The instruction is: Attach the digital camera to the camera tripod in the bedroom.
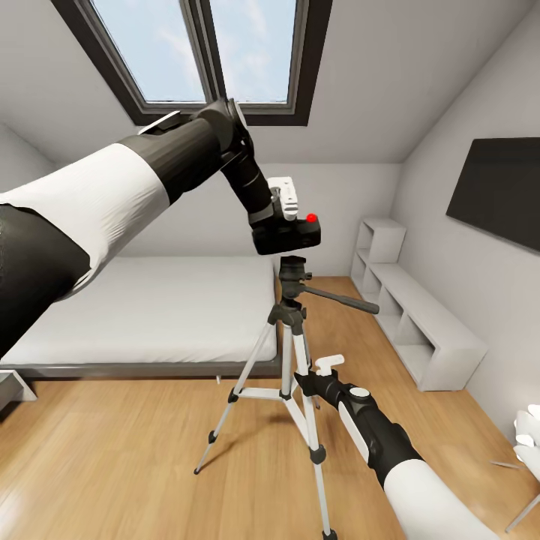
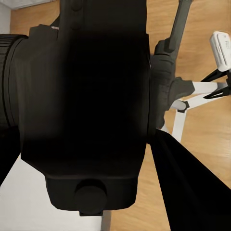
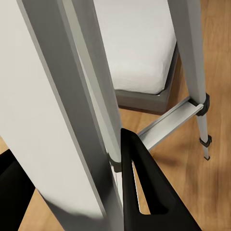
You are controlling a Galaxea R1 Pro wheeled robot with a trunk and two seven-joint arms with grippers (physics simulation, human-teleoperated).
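My left gripper (image 1: pixel 287 212) is shut on the black digital camera (image 1: pixel 287 234), whose red button faces up. It holds the camera just above the dark head (image 1: pixel 292 268) of the camera tripod (image 1: pixel 291 352), and I cannot tell whether they touch. In the left wrist view the camera body (image 2: pixel 82 106) is close up, with the tripod head (image 2: pixel 166 91) beside it. My right gripper (image 1: pixel 313 377) is shut on a silver tripod leg (image 3: pixel 62 120) below the head. One black finger (image 3: pixel 144 197) lies against that leg. The tripod stands on the wood floor of the bedroom.
A grey bed with a white mattress (image 1: pixel 150 307) sits behind the tripod. Low white shelves (image 1: pixel 420 322) run along the right wall under a black screen (image 1: pixel 502 191). A skylight (image 1: pixel 217 49) is overhead. A white object (image 1: pixel 529 442) stands at the lower right.
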